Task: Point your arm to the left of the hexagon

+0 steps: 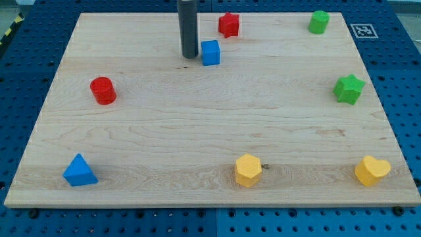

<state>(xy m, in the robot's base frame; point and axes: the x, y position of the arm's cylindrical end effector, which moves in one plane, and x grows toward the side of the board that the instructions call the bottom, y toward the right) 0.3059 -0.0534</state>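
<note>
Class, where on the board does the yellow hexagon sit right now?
The yellow hexagon sits near the view's bottom edge, slightly right of centre, with the yellow heart to its right and the blue triangle far to its left.

Board: pale wooden board (197, 125) on a blue pegboard bench (20, 72).
Top edge: red star (228, 24), green cylinder (319, 22), blue cube (210, 52).
Left: red cylinder (102, 90), blue triangle (79, 170).
Right: green star (348, 89).
Bottom: yellow hexagon (248, 170), yellow block (371, 170), possibly heart-shaped.
Rod: my tip (189, 55) on the board, just left of the blue cube.
</note>
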